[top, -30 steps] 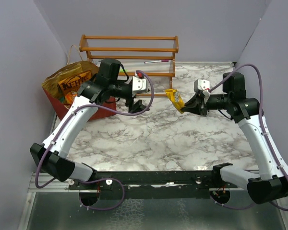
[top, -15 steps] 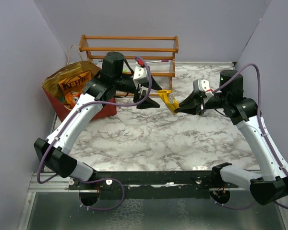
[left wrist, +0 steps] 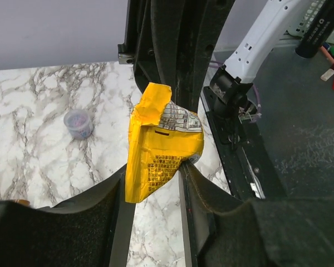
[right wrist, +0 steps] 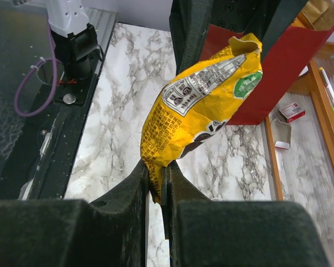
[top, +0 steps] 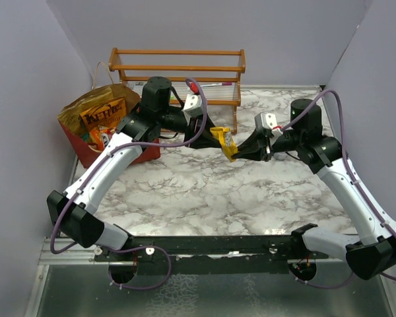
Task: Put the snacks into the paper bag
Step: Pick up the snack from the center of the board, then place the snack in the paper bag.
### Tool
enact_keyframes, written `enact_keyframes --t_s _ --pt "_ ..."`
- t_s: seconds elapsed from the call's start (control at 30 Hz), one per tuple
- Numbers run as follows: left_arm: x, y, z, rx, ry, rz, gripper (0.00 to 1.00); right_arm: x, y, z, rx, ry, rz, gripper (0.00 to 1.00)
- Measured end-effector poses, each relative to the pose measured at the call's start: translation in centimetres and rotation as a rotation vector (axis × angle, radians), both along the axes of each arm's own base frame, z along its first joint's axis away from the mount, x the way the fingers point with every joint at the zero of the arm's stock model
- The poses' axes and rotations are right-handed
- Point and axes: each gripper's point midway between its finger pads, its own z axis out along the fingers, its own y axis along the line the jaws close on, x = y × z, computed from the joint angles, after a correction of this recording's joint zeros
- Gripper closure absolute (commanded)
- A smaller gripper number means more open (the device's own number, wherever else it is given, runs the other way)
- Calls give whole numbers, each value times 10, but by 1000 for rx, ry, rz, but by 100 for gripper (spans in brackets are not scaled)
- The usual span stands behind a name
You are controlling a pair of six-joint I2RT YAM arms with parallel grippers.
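Right jaws pinching one yellow packet [right wrist: 203,105], left jaws around it

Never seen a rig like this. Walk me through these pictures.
The left arm and right arm are bolted to a marble table. One picture looks down from above; the other two come from wrist cameras. The right arm's fingers pinch a yellow snack packet in mid-air; the left arm's fingers sit around its other end, grip unclear. A red paper bag holding a Kettle chips bag stands beside a wooden rack. A small cup sits on the table.
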Motion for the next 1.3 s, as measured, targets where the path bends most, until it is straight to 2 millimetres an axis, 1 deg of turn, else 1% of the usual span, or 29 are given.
enact_keyframes --t_s 0.07,0.17,0.37,0.47,0.6,0.73,0.8,0.9,1.03,1.13,1.23,1.3 --pt "-2 1 -2 2 0 -1 65 2 0 -3 -2 1 -6 99" --pt "-5 3 -4 6 -6 -2 72 4 2 -9 -2 9 -14 98" --pt "-10 8 -6 12 -35 -4 100 13 3 -15 -5 12 -54 88" --pt "-11 10 -9 18 -50 5 100 15 2 -17 -4 5 -78 78" --pt "-14 13 -14 30 -61 16 100 15 -1 -26 -15 14 -111 59" --pt "-14 17 -14 38 -95 43 100 18 -4 -33 -32 16 -150 37" --pt "-13 20 -14 46 -116 67 100 17 -7 -37 -39 9 -168 34" --pt "-10 26 -14 67 -155 117 100 18 -13 -47 -57 -5 -211 34" --pt "0 38 -13 106 -229 212 100 26 -23 -72 -101 -20 -294 34" --pt "8 54 -9 134 -279 296 100 31 -30 -97 -147 -3 -344 34" --pt "21 76 0 142 -309 400 100 33 -36 -117 -184 12 -381 33" --pt "31 96 9 137 -310 487 100 34 -40 -127 -206 18 -407 33"
